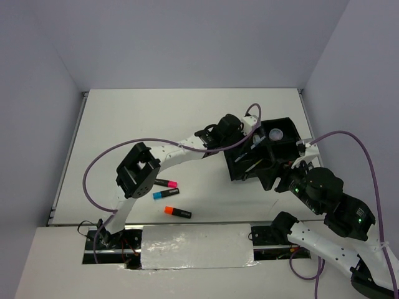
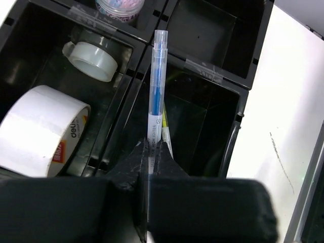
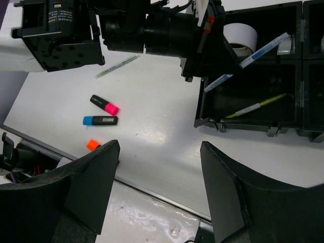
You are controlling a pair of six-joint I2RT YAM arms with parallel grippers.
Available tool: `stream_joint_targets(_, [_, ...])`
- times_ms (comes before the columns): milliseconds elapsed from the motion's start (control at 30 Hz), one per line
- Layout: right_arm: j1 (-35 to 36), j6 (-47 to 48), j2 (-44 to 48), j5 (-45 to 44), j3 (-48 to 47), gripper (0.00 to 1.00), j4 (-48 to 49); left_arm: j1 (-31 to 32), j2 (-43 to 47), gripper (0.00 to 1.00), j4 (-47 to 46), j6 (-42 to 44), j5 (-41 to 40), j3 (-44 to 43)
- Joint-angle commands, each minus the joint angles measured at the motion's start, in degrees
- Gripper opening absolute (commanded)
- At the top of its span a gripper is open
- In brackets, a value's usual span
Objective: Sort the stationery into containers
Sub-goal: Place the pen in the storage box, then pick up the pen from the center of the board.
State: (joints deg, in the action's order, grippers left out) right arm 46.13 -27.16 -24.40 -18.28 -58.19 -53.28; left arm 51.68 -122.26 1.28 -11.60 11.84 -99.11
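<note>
Left wrist view: shows the left gripper [image 2: 150, 152] clenched on a clear pen with a blue core [image 2: 157, 86]. Points that pen straight ahead of the fingertips, over a dividing wall of the black organiser tray [image 2: 242, 109]. Grips its middle between the dark fingers. Glimpses a yellow-green pen [image 2: 166, 132] just below and right of the held one, down in the compartment ahead of the hand and mostly covered. Left of the hand, cuts off a white tape roll [image 2: 35, 132] at the frame's edge. Beyond that, finds a small clear ring [image 2: 93, 61], seemingly in the same compartment. Catches only the lower part of a small round pot [image 2: 119, 6] far ahead, and makes out its pastel pink and blue contents.

Right wrist view: shows the right gripper [image 3: 157, 187] spread wide and grasping nothing, above the table [image 3: 152, 126] just short of the tray. Ahead and to its left, picks out a pink highlighter [image 3: 105, 105] with a blue highlighter [image 3: 100, 120] a little nearer the hand. Loses part of an orange highlighter [image 3: 93, 145] behind the left finger. Farther ahead, finds a thin pale pen [image 3: 117, 66] flat on the table, of uncertain colour, beside the left arm [image 3: 61, 30].

Top external view: hides that pale pen and the tray's far-left corner under the left arm.
</note>
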Motion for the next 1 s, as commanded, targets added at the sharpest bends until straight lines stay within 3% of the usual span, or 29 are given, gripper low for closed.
stream_joint_targets(0, [0.01, 0.35, -0.38, -1.40, -2.36, 0.73, -0.51, 0.09, 0.53, 0.11, -6.11, -2.29, 1.52, -0.74])
stream_joint_targets(67, [0.01, 0.35, -0.29, -1.32, -2.10, 0.73, -0.08, 0.17, 1.40, 0.20, -7.34, -2.73, 2.57, 0.32])
stream_joint_targets(100, [0.10, 0.35, -0.38, -1.23, -1.92, 0.73, 0.10, 0.17, 1.84, 0.37, -7.60, -2.91, 2.40, 0.76])
stream_joint_targets(167, [0.10, 0.26, -0.64, -0.88, -1.92, 0.73, 0.45, 0.17, 3.16, 0.56, -8.40, -2.99, 2.05, 1.72])
stream_joint_targets(267, [0.01, 0.26, -1.00, -0.79, -1.92, 0.73, 0.63, 0.17, 5.18, 0.72, -7.17, -1.42, 1.70, 1.90])
stream_joint_targets(433, [0.10, 0.88, -0.91, -0.96, -1.92, 0.73, 1.33, -0.26, 10.79, 0.83, 2.46, 7.34, -5.40, 1.38])
stream_joint_targets(567, [0.01, 1.84, -0.65, 0.09, -1.05, 0.73, 1.95, -4.38, 18.62, 0.99, 6.27, 17.03, -22.26, 7.51])
stream_joint_targets(700, [0.01, 2.63, 0.58, 2.54, 0.71, 0.73, 4.05, -16.31, 18.82, 0.99, 19.17, 20.12, -22.91, 7.54])
stream_joint_targets(767, [0.10, 2.81, 1.11, 3.08, 1.33, 0.74, 4.76, -19.41, 18.28, 0.99, 24.09, 19.51, -22.65, 7.96])
stream_joint_targets(967, [0.01, 3.34, 1.73, 5.98, 1.94, 0.74, 4.76, -25.75, 19.42, 0.97, 25.44, 17.93, -20.10, 17.80])
